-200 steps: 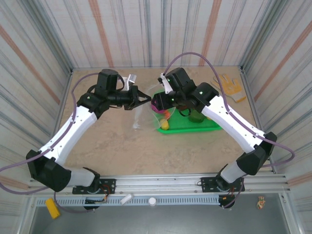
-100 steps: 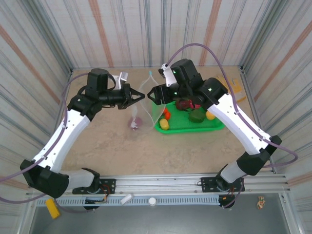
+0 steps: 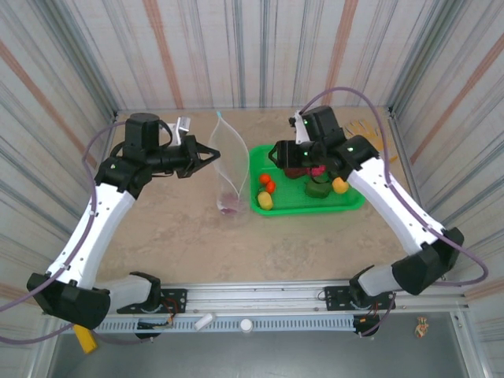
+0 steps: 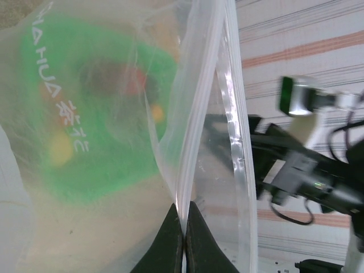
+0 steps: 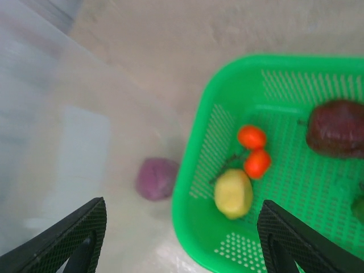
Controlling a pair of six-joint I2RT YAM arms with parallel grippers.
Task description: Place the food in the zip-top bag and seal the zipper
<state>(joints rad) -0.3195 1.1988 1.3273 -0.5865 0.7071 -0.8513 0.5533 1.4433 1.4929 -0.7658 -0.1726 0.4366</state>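
Clear plastic stands tall at the middle of my table [image 3: 173,236]: the bag [image 3: 231,169] hangs from the left gripper [image 4: 183,227], whose jaws are clenched on the film just below the zipper [image 4: 234,142]. One purple piece [image 5: 157,178] of food lies in the bottom of the bag, just beside the green basket [image 5: 196,170]. My right gripper [image 5: 182,205] hovers over the basket's left end with its jaws spread wide and nothing between them. From its wrist camera I see two red pieces [image 5: 254,151] touching each other, a yellow piece [image 5: 233,193] right next to them and a dark maroon piece [image 5: 335,128] further in. From overhead, a dark green piece [image 3: 317,188] and an orange piece [image 3: 339,186] lie at the basket's right half. A tan glove [image 3: 368,131] lies in the far right corner.
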